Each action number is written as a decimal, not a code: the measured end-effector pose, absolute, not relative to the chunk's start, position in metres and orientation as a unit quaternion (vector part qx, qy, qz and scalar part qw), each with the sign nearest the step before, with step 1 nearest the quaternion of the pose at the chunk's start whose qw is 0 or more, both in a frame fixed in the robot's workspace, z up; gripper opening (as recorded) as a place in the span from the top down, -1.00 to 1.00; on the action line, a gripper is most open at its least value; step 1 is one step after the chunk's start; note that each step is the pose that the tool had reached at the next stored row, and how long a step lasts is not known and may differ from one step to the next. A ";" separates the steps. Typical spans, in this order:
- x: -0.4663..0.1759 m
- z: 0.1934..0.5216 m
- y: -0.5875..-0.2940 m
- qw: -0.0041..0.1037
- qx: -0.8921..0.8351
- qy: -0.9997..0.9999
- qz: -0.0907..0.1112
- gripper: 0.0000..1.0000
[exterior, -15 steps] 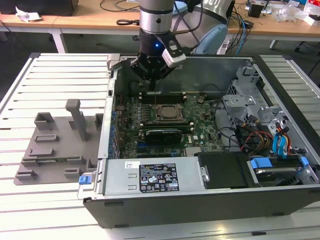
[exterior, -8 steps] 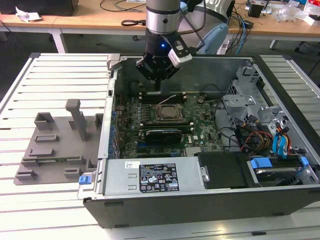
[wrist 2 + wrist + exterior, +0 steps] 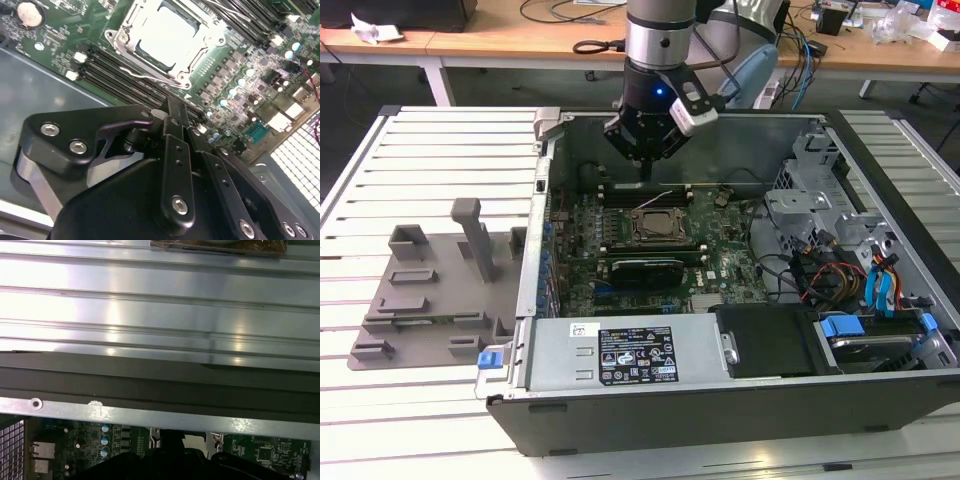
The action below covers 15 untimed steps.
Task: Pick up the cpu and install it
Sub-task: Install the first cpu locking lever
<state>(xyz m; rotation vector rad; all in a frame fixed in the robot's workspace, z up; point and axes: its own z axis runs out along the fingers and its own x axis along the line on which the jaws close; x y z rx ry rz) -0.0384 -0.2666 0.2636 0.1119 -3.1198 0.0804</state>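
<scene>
Black gripper (image 3: 172,112) linkage sits closest in the second wrist view; you cannot tell from it how the jaws stand. Your cpu (image 3: 167,35) lies flat inside the socket frame (image 3: 200,52) on the motherboard (image 3: 720,262), apart from the fingers, gripper hovering above the open computer case (image 3: 740,395).

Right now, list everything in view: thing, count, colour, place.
cpu: one, pale silvery, seated in the socket frame on the motherboard.
socket frame: one, dark with metal edges, mid-board.
motherboard: one, green, inside the computer case.
computer case: one, dark grey, open, on the slatted table.
tray: one, grey with upright posts, at the exterior view's left of the case.
slatted table: one, pale metal.
desk: one, wooden, behind.
tool: one, black, above the socket.
</scene>
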 end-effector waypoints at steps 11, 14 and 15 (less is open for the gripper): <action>-0.018 0.261 -0.267 0.009 0.036 -0.999 0.026 0.79; -0.013 0.261 -0.267 0.009 0.036 -0.999 0.026 0.79; -0.011 0.260 -0.267 0.009 0.036 -0.999 0.026 0.79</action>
